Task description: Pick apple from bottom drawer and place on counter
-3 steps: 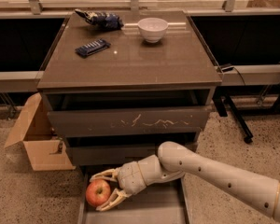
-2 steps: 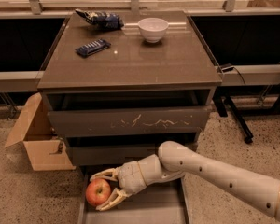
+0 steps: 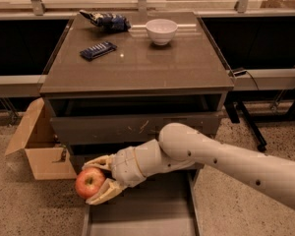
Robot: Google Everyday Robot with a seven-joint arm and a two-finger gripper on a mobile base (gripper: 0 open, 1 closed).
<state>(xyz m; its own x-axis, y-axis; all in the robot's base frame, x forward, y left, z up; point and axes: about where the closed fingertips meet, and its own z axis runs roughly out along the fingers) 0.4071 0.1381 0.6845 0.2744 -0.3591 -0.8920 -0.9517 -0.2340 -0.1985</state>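
Note:
The red apple (image 3: 90, 182) with yellowish patches sits between the two pale fingers of my gripper (image 3: 95, 180), which is shut on it. The gripper holds the apple above the left front corner of the pulled-out bottom drawer (image 3: 152, 213), a flat dark tray. My white arm (image 3: 226, 156) reaches in from the right across the drawer fronts. The counter (image 3: 152, 65) is the glossy brown-grey top of the cabinet, well above the apple.
On the counter stand a white bowl (image 3: 161, 31), a dark blue flat packet (image 3: 98, 50) and a crumpled blue bag (image 3: 107, 20). An open cardboard box (image 3: 39, 149) sits on the floor left of the cabinet. A scratched drawer front (image 3: 132, 127) is above the gripper.
The apple and the gripper have risen a little and moved slightly left, off the drawer tray. The grip on the apple is unchanged.

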